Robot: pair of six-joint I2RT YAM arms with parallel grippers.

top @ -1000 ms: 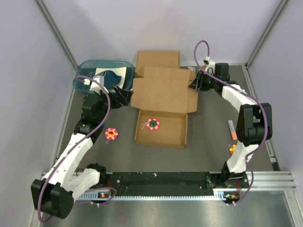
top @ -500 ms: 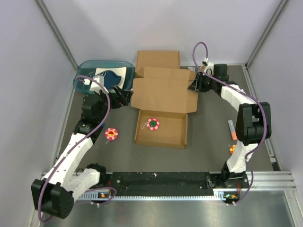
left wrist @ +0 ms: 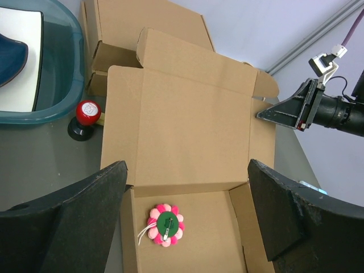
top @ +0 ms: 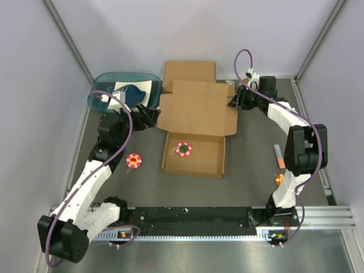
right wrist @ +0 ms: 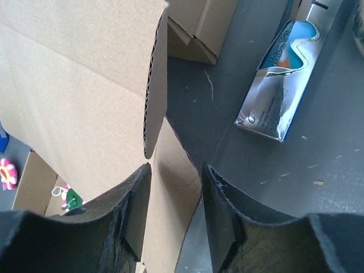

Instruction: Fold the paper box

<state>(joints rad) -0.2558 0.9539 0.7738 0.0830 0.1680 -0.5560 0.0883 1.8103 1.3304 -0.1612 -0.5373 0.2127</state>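
The paper box lies in the middle of the table, its shallow tray near me and its lid thrown back. A pink flower rests in the tray. My left gripper hovers open by the lid's left edge with nothing between its fingers; its wrist view shows the lid and flower. My right gripper is at the lid's right corner. Its fingers stand apart, with the lid's side flap running between them.
A second, thicker cardboard box stands behind the lid. A blue basin is at the back left, with a red-capped stamp beside it. Another flower lies left of the tray. A silver-blue packet lies behind the lid's right corner.
My right gripper has shifted very slightly at the lid's right corner. The left arm and the box have not moved.
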